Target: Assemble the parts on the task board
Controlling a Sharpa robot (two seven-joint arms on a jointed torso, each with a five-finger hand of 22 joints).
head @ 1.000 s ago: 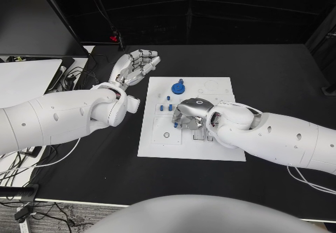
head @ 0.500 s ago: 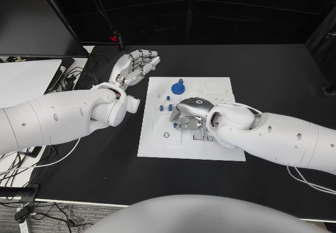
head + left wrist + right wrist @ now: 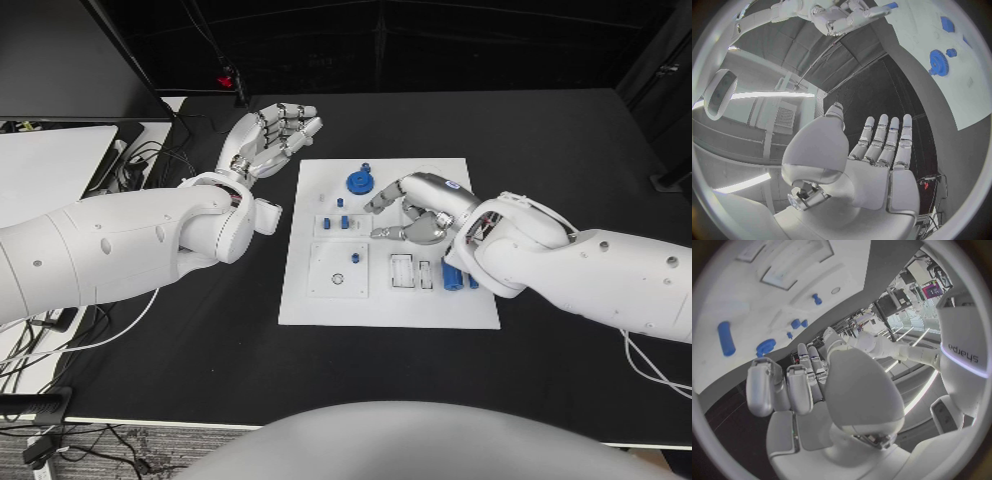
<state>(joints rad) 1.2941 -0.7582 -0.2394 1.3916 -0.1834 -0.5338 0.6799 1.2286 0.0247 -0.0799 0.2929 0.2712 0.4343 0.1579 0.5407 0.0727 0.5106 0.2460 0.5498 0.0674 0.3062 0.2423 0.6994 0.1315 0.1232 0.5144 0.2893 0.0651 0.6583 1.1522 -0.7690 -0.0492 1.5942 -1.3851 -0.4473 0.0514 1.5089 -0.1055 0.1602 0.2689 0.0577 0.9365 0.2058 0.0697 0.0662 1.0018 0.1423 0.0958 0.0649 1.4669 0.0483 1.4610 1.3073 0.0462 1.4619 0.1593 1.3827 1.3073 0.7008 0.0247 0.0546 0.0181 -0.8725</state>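
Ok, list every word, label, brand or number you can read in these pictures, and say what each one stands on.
"sharpa": grey lettering on the white shell of the right arm, in the right wrist view.
A purple sign in the room behind, in the same view: too small and blurred to read.
The task board bears only outlines and recesses, no legible print.

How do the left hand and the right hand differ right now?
The left hand hovers over the black table beside the task board, fingers straight and apart; the right hand is above the board, fingers bent toward the blue gear. Both hold nothing.
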